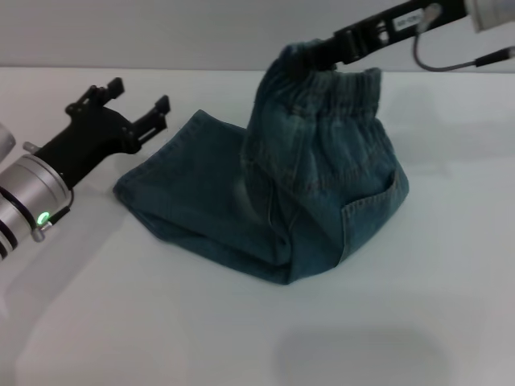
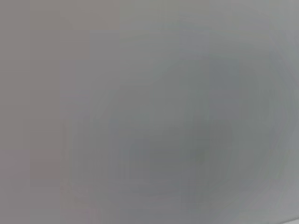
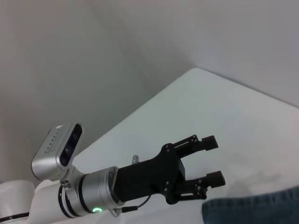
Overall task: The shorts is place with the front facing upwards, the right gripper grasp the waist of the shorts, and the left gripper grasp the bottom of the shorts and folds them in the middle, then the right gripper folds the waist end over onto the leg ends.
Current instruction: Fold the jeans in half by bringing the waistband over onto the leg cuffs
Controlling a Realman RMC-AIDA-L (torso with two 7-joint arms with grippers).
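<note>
The blue-green denim shorts point(image 1: 322, 185) lie folded lengthwise on the white table point(image 1: 241, 338), and a corner shows in the right wrist view point(image 3: 254, 211). The gathered waist point(image 1: 350, 87) is lifted off the table at the back, with my right gripper point(image 1: 322, 50) shut on its upper edge. From there the cloth hangs down in a hump. The leg ends point(image 1: 153, 161) rest flat at the left. My left gripper point(image 1: 141, 95) hovers open just left of the leg ends, holding nothing; the right wrist view shows it point(image 3: 214, 160) with fingers spread. The left wrist view shows only blank grey.
A grey cable point(image 1: 451, 60) loops from the right arm at the back right. A grey wall rises behind the table's far edge point(image 1: 161, 68).
</note>
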